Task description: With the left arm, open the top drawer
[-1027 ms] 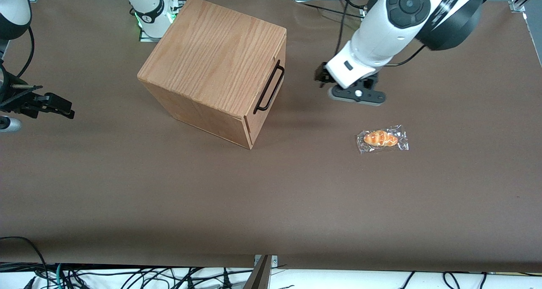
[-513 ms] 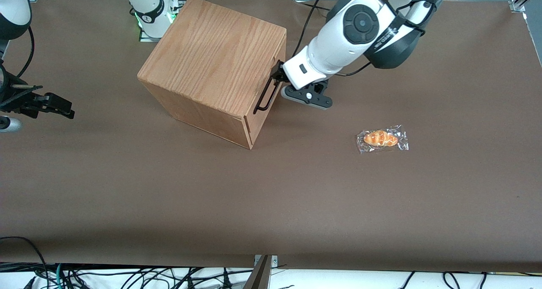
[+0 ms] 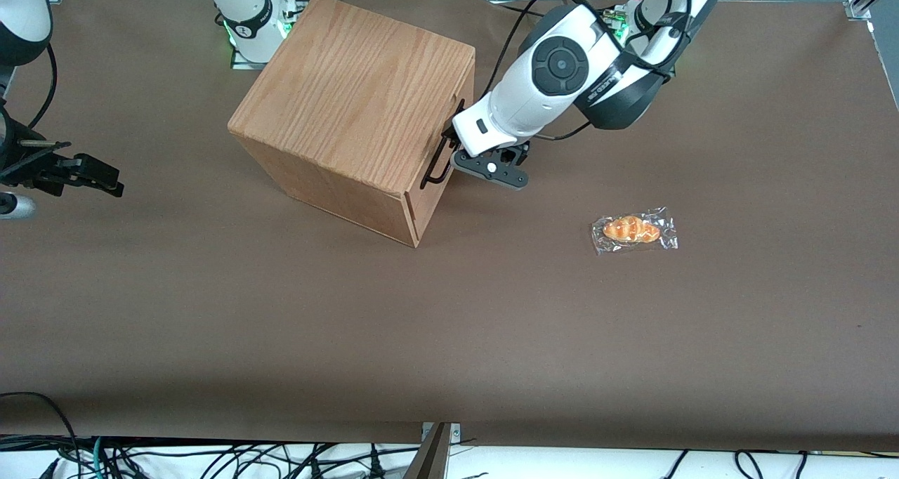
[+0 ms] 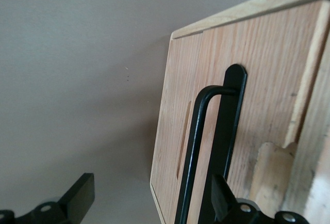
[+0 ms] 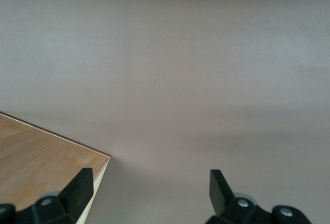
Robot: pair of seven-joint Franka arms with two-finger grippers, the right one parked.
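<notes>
Since half a second earlier, the left arm (image 3: 562, 79) had swung lower and closer in, bringing its gripper (image 3: 449, 144) from the upper end of the black bar handle (image 3: 442, 149) down to about the handle's middle. A second earlier that gripper had hung well apart from the cabinet (image 3: 351, 107), over bare table. The cabinet and the wrapped bread roll (image 3: 632, 230) had not moved.

The gripper's fingers (image 4: 77, 198) stood spread apart, not clamped on anything. In the wrist view the handle (image 4: 198, 146) ran between them, one finger (image 4: 221, 198) just beside or touching the bar; contact could not be confirmed.

The top drawer (image 3: 449, 124) lay directly in front of the gripper, its face flush with the oak-grain cabinet, so it was shut. The drawer front (image 4: 258, 100) was light wood with straight grain, and the thin black bar stood off it on bent ends. A narrow slot (image 4: 183, 139) showed in the wood beside the bar.

The drawer's inside was hidden. The bread roll in clear wrap lay on the brown table (image 3: 449, 338), well apart from the gripper and nearer the front camera.
</notes>
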